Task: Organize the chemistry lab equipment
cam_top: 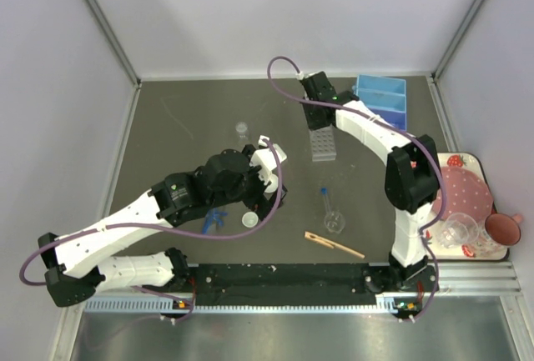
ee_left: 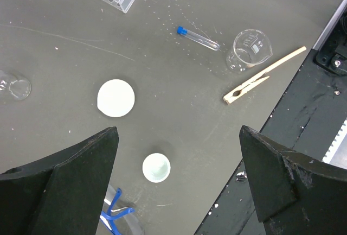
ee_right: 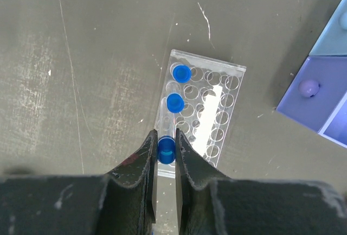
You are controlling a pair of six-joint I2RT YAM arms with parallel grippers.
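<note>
My right gripper (ee_right: 166,147) is shut on a clear tube with a blue cap (ee_right: 166,151) and holds it upright over the left row of the clear tube rack (ee_right: 227,83). Two more blue-capped tubes (ee_right: 174,103) stand in the rack's left row. In the top view the rack (cam_top: 324,146) sits under my right gripper (cam_top: 315,117). My left gripper (ee_left: 179,132) is open and empty, above a small white cup (ee_left: 156,167) and a white round lid (ee_left: 115,98). A loose tube (ee_left: 198,38), a tiny beaker (ee_left: 251,48), a wooden clip (ee_left: 264,76) and blue tweezers (ee_left: 116,213) lie on the table.
Another tiny beaker (cam_top: 242,130) stands at the back left. Blue bins (cam_top: 384,98) sit at the back right. The strawberry-print tray (cam_top: 471,159) with a pink plate and pink cup (cam_top: 503,228) is at the right edge. A black rail runs along the near edge.
</note>
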